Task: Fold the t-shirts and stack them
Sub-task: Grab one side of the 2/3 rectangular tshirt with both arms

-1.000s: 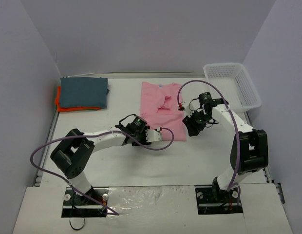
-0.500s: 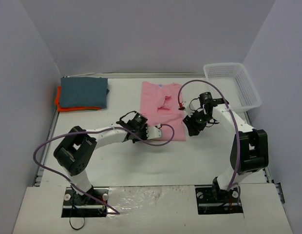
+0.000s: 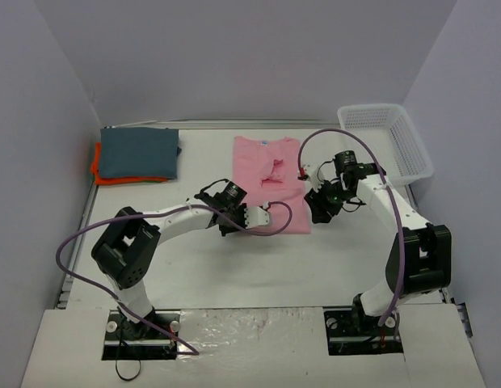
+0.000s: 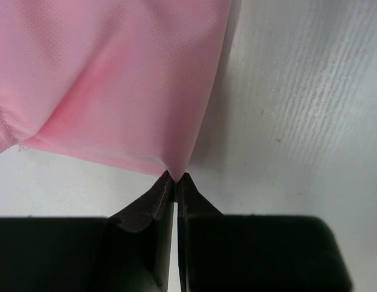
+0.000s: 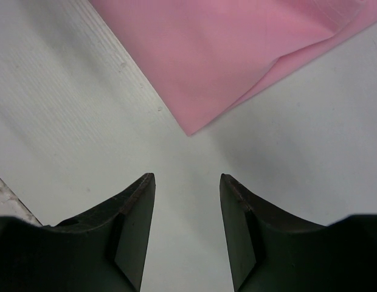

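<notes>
Pinched the pink shirt (image 3: 258, 162), on the worktop (image 3: 202, 259) left of the basket (image 3: 408, 153), at its hem corner farther from the basket in the closed left pincer (image 4: 176, 176); held the right pincer (image 5: 186, 177) open, empty, just short of the other corner; probably needed a grip there too before lifting evenly.

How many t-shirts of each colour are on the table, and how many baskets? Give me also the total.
Pink t-shirt: 1
Blue-grey t-shirt: 1
Orange t-shirt: 1
White basket: 1
Total: 4
</notes>
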Controlling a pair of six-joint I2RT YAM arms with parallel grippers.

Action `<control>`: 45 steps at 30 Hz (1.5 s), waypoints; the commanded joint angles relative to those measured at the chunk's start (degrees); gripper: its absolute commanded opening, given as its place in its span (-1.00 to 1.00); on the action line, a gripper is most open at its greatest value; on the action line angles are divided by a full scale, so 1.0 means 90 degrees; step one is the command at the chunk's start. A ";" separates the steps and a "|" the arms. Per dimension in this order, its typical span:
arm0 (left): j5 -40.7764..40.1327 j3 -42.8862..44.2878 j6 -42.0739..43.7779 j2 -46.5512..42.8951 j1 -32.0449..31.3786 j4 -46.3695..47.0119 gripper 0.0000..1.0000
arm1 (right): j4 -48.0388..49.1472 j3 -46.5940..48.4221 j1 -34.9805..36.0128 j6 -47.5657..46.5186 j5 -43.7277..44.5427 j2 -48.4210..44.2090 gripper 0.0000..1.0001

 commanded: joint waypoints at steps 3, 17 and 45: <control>0.0741 0.0653 -0.0161 -0.0060 0.0250 -0.1042 -0.95 | -0.0355 -0.0091 0.0014 -0.0535 -0.0702 -0.0484 -0.13; 0.2059 0.1366 -0.0317 0.0496 0.1002 -0.2224 -0.95 | 0.0074 -0.1185 0.0248 -0.1796 -0.1045 -0.1167 -0.13; 0.2939 0.1610 -0.0503 0.0888 0.1383 -0.2586 -0.95 | 0.1432 -0.1352 0.1323 -0.1806 -0.0439 0.0785 -0.16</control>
